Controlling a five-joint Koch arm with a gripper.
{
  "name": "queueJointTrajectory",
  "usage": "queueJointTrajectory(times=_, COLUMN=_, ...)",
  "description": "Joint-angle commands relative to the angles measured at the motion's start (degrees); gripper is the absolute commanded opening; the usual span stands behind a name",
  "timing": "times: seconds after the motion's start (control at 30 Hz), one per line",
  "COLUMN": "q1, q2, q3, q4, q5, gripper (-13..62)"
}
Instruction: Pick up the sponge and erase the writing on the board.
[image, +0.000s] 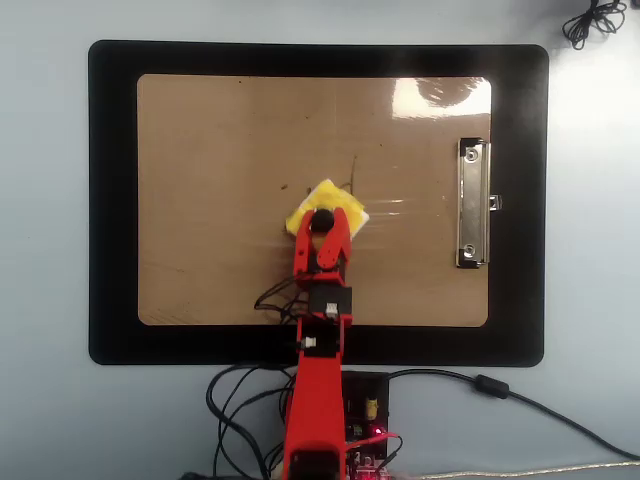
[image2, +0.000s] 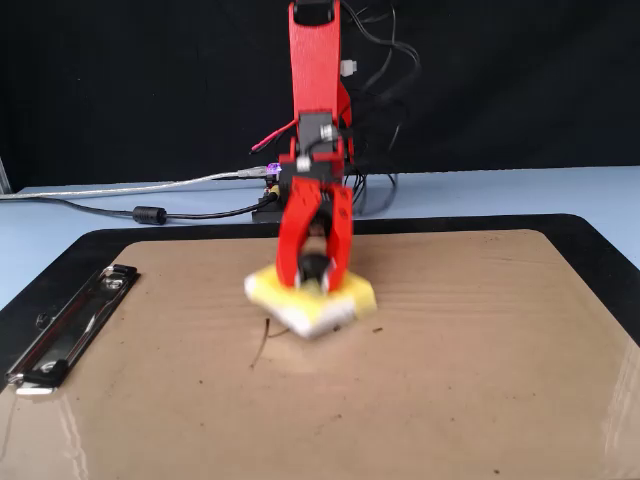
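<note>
Red gripper clamps the black-knobbed yellow sponge mid-clipboard; faint marker strokes beside it, unreadable.

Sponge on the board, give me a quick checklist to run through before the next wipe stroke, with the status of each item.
1. Gripper shut on the sponge's black knob: ok; the jaws straddle the knob in both views.
2. Sponge flat against the board: cannot tell; it is blurred in the fixed view and one corner may be lifted.
3. Sponge placed at the writing: ok; thin dark strokes show just beyond its edge in the overhead view.
4. Writing gone: not ok; marks remain beside the sponge in both views.
5. Clip out of the stroke path: ok; it lies at the board's far short side.
6. Cables off the wiping area: cannot tell; a loop hangs over the board's near edge.
</note>
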Motion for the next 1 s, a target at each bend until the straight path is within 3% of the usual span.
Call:
queueJointTrajectory(times=0.0, q1=1.8, q2=4.4, q3=1.5, q4=-0.5, q5=-0.4, gripper=-7.9)
queueJointTrajectory(times=0.2, q1=2.5, q2=-25.0, q3=-27.2, q4=-2.6, q5=-0.9, gripper=-7.9)
queueJointTrajectory(times=0.27, q1=3.1, q2=-27.9, q3=-33.1, q4=-3.5, q5=-1.3, gripper=-7.9)
queueJointTrajectory(times=0.33, q1=3.3, q2=-23.2, q3=-25.8, q4=-3.8, q5=-1.3, gripper=-7.9)
queueJointTrajectory(times=0.5, q1=3.7, q2=2.0, q3=1.9, q4=-3.7, q5=-2.6, gripper=-7.9)
queueJointTrajectory(times=0.6, q1=3.6, q2=-3.2, q3=-3.3, q4=-3.9, q5=-4.6, gripper=-7.9)
queueJointTrajectory(times=0.77, q1=4.7, q2=-27.9, q3=-32.6, q4=-5.6, q5=-4.9, gripper=-7.9)
queueJointTrajectory(times=0.83, q1=5.7, q2=-27.6, q3=-31.5, q4=-5.9, q5=-4.9, gripper=-7.9)
queueJointTrajectory(times=0.97, q1=8.3, q2=-9.1, q3=-10.0, q4=-6.0, q5=-4.9, gripper=-7.9)
